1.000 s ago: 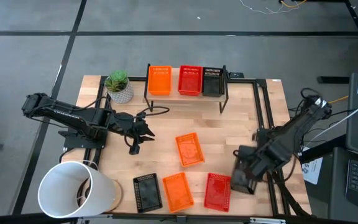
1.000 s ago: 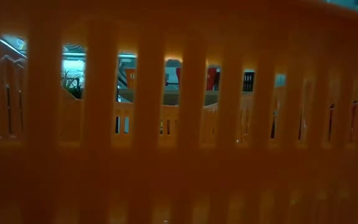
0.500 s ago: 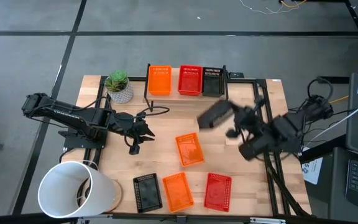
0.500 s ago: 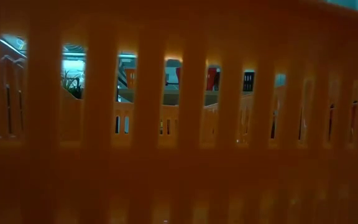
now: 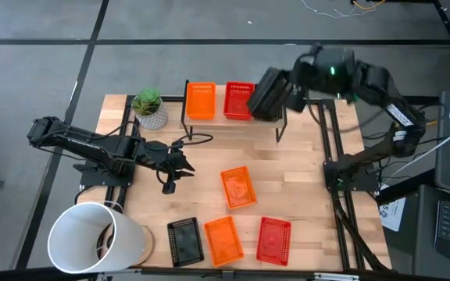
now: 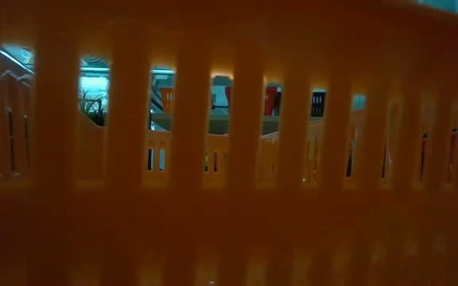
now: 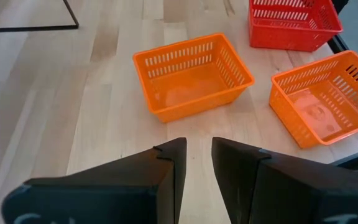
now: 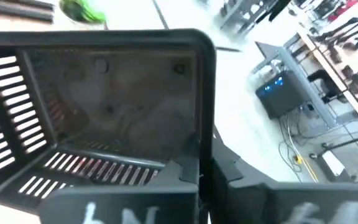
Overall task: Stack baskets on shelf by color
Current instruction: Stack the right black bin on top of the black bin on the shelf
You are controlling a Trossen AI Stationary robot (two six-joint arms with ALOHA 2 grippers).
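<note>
The shelf [image 5: 233,119] stands at the table's far edge and carries an orange basket [image 5: 201,100], a red one [image 5: 239,101] and a black one [image 5: 267,114] side by side. My right gripper [image 5: 287,91] is raised over the shelf's right end, shut on another black basket [image 5: 266,90]. An orange basket [image 5: 238,187] lies mid-table. Black [image 5: 184,240], orange [image 5: 223,238] and red [image 5: 274,238] baskets lie along the near edge. My left gripper [image 5: 174,168] waits left of centre, open by a narrow gap, with the orange basket [image 7: 191,74] ahead of it. My right gripper [image 8: 202,177] holds the black basket by one side wall [image 8: 197,163], close to a corner. The wall is pinched with one finger inside [image 8: 123,205] and one outside [image 8: 266,199]. The basket is tilted and lifted clear of the table, above the shelf's right end.
A white bucket [image 5: 96,238] stands upright at the near left corner. A potted plant [image 5: 149,108] stands left of the shelf. An orange basket wall [image 6: 229,199] fills the low view. Bare wood lies between the shelf and the mid-table basket.
My right gripper has carried the black basket from the near right part of the table up and toward the far edge, ending over the shelf's right end. The basket has been lifted clear and tipped on the way.
</note>
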